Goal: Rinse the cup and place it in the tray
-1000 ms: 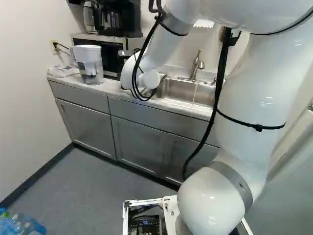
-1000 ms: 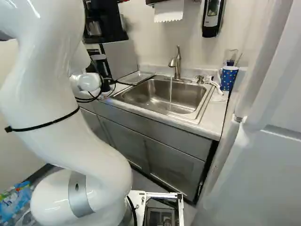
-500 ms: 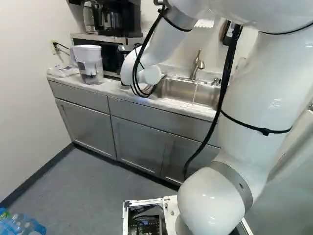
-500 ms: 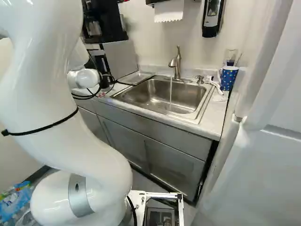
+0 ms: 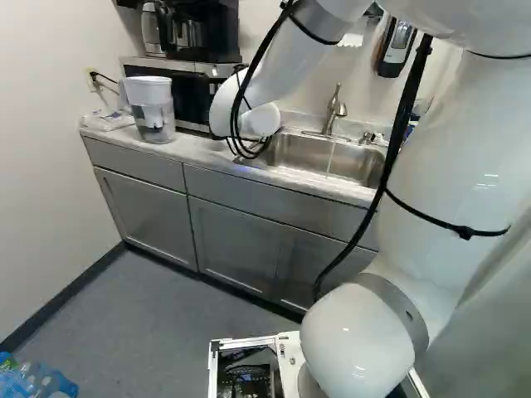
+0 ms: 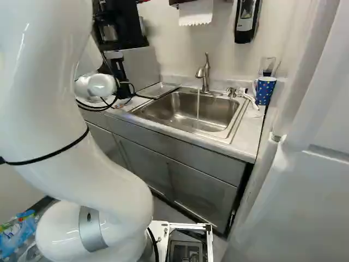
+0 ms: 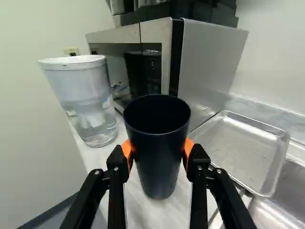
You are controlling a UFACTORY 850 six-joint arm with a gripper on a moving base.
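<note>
Dark cup (image 7: 159, 164), gripped between fingers (image 7: 126, 150), shows in wrist view only.

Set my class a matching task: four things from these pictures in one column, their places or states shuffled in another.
Things
1. dark cup
2. metal tray
3. faucet
4. spotted mug

Places or states
A. between the microwave and the sink
B. running, with a thin stream of water falling
C. on the counter, at the right of the right base view
D. gripped between the orange pads of the tool

Right pairs: 1-D, 2-A, 3-B, 4-C
</note>
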